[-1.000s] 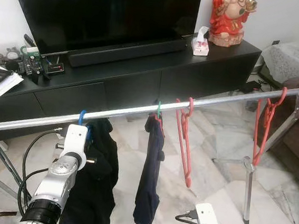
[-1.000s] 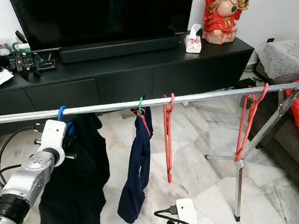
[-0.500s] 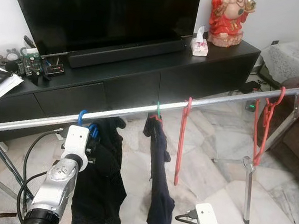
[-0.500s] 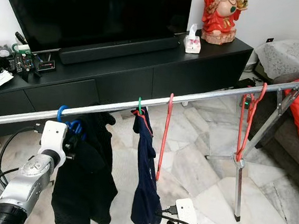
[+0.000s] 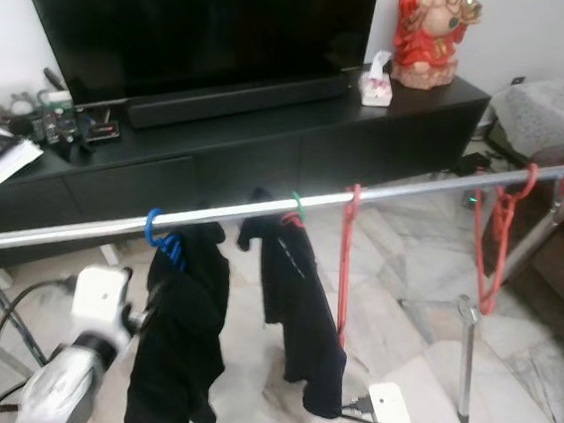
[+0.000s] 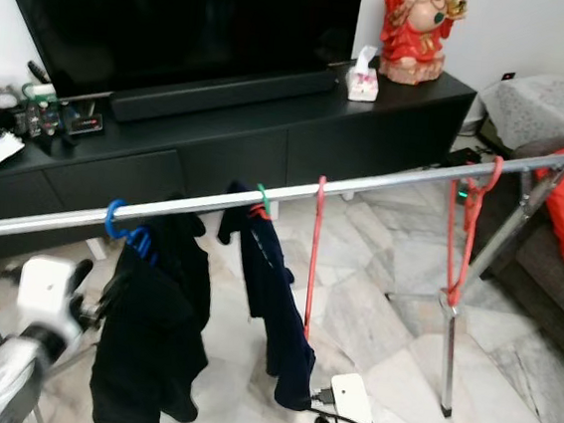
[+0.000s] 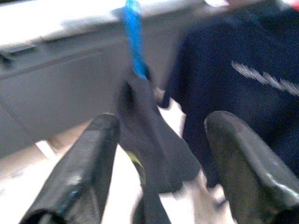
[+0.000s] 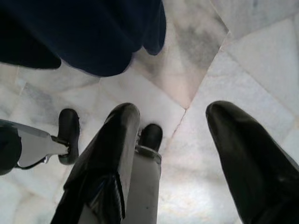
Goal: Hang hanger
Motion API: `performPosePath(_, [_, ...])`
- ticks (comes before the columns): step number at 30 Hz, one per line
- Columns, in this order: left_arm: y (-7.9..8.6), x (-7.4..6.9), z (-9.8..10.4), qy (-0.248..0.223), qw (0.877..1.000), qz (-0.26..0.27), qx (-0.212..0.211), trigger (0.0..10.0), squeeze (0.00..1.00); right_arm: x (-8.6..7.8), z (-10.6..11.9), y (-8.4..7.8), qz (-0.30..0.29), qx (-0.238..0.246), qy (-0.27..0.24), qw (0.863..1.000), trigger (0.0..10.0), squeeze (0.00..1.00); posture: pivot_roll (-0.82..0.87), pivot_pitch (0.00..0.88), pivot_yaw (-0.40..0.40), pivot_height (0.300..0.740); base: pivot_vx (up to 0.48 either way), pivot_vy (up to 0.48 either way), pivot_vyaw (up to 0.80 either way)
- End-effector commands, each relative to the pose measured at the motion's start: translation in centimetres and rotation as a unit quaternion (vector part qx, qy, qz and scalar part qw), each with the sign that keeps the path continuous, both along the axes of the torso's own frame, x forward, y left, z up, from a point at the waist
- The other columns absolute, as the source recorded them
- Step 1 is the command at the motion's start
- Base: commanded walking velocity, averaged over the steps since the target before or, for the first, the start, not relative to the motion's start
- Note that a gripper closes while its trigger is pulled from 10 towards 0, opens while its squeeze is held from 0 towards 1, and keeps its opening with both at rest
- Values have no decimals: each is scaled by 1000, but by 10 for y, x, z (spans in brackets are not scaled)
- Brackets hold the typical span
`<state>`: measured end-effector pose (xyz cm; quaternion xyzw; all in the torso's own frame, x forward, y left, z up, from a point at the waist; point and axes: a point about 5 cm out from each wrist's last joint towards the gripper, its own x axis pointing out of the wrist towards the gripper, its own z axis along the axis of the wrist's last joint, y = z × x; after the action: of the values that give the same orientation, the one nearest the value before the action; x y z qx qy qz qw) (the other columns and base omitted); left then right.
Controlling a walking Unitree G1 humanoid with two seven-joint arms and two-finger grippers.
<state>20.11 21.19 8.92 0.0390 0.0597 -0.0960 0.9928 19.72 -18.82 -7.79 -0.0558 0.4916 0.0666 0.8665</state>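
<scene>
A living room with a pale marble floor (image 5: pixel 406 273) has a long black TV cabinet (image 5: pixel 268 150) against the wall, carrying a large dark television (image 5: pixel 201 14), a black soundbar (image 5: pixel 238 95), a tissue box (image 5: pixel 377 81) and a red figurine (image 5: pixel 431 31) near its right end, with papers and small electronics at its left end. In front of the cabinet a silver clothes rail (image 5: pixel 414 189) runs across the room, rising toward the right, where its stand leg (image 5: pixel 465 359) comes down to the floor. On the rail, from left to right, hang a blue hanger (image 5: pixel 164 238) with a black garment (image 5: pixel 179 342), a green hanger (image 5: pixel 295 209) with a dark navy garment (image 5: pixel 297 313), a bare red hanger (image 5: pixel 345 268) just beside the navy garment, and well apart near the right end more red hangers (image 5: pixel 495 232) bunched together. The blue hanger's hook sits over the rail, and its black garment hangs free below it. The left hand (image 7: pixel 159 168) is low, below the rail and just left of the black garment; in the left wrist view its two black fingers (image 7: pixel 79 172) stand wide apart with nothing between them, looking at the blue hanger and both garments. The right hand (image 8: pixel 173 154) hangs low near the floor, fingers (image 8: pixel 105 163) spread and holding nothing, with the hem of the navy garment above the marble tiles.
</scene>
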Motion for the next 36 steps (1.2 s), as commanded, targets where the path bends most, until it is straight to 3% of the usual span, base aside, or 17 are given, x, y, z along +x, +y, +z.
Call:
performPosePath(1, [-1,-8,3,12,1000,-28,9,10000,1000,-1,-1,1,2,1,4,1000,10000,0,-26,0,46,740,0,0,0])
performPosePath(4, [6,-40,-14,88,993,-72,24,10000,1000,-1,0,0,3,0,4,1000,10000,0,-12,0,41,740,0,0,0])
performPosePath(6, [6,-48,-21,116,989,-84,23,10000,1000,-1,0,0,4,-1,4,1000,10000,0,-10,0,39,740,0,0,0])
performPosePath(7, [9,-61,-34,163,982,-98,18,10000,1000,-1,0,0,4,-1,4,1000,10000,0,-14,0,41,740,0,0,0])
performPosePath(8, [11,-67,-40,182,978,-102,17,10000,1000,-1,0,0,4,-1,5,1000,10000,0,-14,0,42,740,0,0,0])
performPosePath(11, [22,-75,-53,203,976,-70,19,10000,1000,-1,0,0,4,-1,5,1000,10000,0,-14,0,42,740,0,0,0])
performPosePath(12, [29,-78,-63,219,975,-45,17,10000,918,-1,0,0,4,0,5,1000,10000,0,-18,0,41,740,0,0,0])
performPosePath(13, [39,-86,-83,258,966,-4,11,10000,0,-1,-1,1,4,0,5,1000,10000,0,-25,0,43,740,0,0,0])
performPosePath(14, [39,-86,-83,258,966,-4,11,10000,0,-1,-1,1,4,0,5,1000,10000,0,-25,0,43,740,0,0,0])
performPosePath(16, [42,-95,-102,297,955,18,7,10000,0,-1,-1,1,3,0,5,1000,10000,0,-25,0,43,740,0,0,0])
performPosePath(21, [42,-96,-102,299,954,16,6,10000,0,-1,-1,1,3,0,5,1000,10000,0,-25,0,43,740,0,0,0])
performPosePath(23, [49,-91,-129,324,942,83,19,10000,0,-2,-1,1,3,-1,5,1000,10000,0,-38,0,26,740,0,0,0])
performPosePath(24, [49,-87,-147,347,930,117,19,10000,0,-2,-2,2,3,-1,6,1000,10000,0,-57,0,35,740,0,0,0])
performPosePath(27, [41,-78,-163,375,916,139,-1,10000,0,-4,-2,3,-3,2,5,1000,10000,0,-77,0,51,740,0,0,0])
performPosePath(33, [27,-60,-169,388,911,142,6,10000,0,-5,-3,4,-5,5,6,1000,10000,0,-84,0,54,740,0,0,0])
performPosePath(36, [22,-43,-169,380,911,162,8,10000,0,-6,-4,5,-7,6,7,1000,10000,0,-103,0,63,740,0,0,0])
